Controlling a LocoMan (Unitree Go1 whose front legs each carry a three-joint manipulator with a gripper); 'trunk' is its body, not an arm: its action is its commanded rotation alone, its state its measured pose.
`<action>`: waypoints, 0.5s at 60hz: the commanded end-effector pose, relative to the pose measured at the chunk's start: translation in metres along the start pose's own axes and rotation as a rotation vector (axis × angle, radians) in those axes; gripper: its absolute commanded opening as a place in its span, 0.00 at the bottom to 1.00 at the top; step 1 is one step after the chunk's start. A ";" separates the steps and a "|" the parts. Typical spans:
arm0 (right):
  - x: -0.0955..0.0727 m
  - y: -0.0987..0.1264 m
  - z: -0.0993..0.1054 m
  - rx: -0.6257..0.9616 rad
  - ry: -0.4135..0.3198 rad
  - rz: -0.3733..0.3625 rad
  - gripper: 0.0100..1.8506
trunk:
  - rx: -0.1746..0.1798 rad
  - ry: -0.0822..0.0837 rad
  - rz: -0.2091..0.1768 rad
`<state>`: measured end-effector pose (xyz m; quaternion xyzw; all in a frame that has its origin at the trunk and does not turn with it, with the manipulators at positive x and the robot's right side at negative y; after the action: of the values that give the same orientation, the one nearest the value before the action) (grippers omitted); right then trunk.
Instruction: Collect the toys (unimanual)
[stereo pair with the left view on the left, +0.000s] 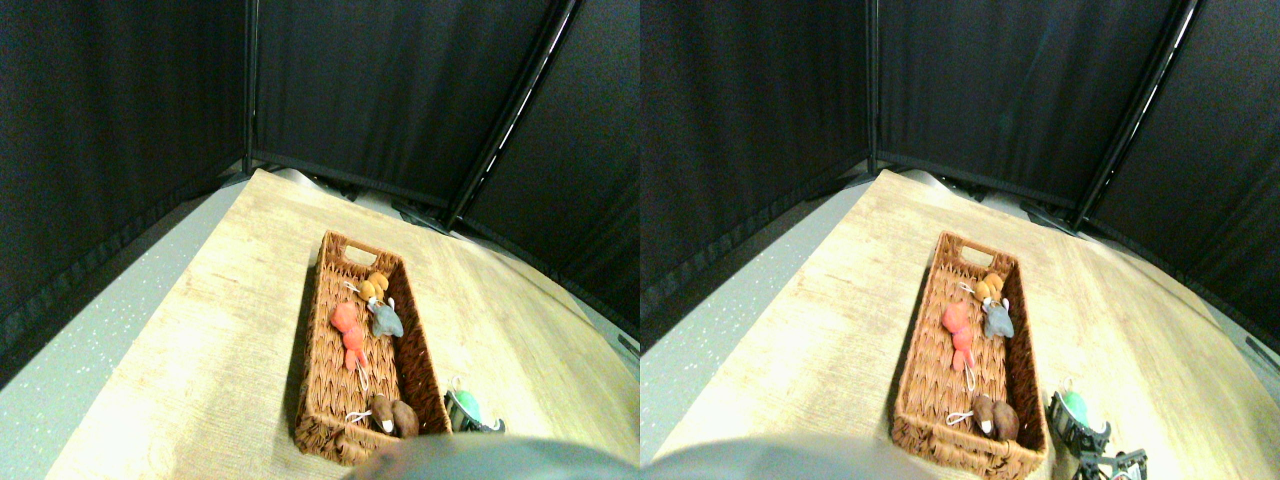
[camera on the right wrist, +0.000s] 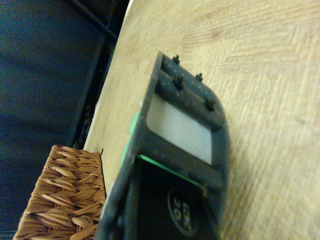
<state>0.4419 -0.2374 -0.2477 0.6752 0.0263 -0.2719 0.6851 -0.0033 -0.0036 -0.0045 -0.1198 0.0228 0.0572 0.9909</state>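
Note:
A long brown wicker basket (stereo pair with the left view on the left: 312, 345) lies on the wooden table and holds several toys: an orange-brown one (stereo pair with the left view on the left: 375, 287), a grey one (stereo pair with the left view on the left: 386, 321), a red-orange one (stereo pair with the left view on the left: 348, 330) and a brown one (stereo pair with the left view on the left: 394, 416) at the near end. Just outside the basket's near right corner is my right gripper (stereo pair with the left view on the left: 473, 418), black with green parts, holding no toy. In the wrist view a thin green edge of the gripper's own finger shows beside the dark jaw frame, with the basket's corner (camera on the right wrist: 65, 200) close by.
The pale wooden table (stereo pair with the left view on the left: 200, 330) spreads around the basket. Grey floor (stereo pair with the left view on the left: 90, 330) lies to its left. Black curtain panels (stereo pair with the left view on the left: 400, 90) on dark poles close off the back and both sides.

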 end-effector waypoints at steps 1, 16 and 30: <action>0.003 0.008 -0.001 0.014 -0.005 0.044 0.41 | -0.014 0.016 0.015; 0.002 0.018 -0.007 -0.043 -0.139 0.042 0.03 | -0.013 0.021 0.016; 0.007 0.033 -0.007 -0.042 -0.102 0.082 0.03 | -0.014 0.020 0.012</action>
<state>0.4581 -0.2363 -0.2321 0.6431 -0.0160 -0.2928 0.7074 -0.0037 -0.0036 -0.0046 -0.1191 0.0232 0.0573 0.9910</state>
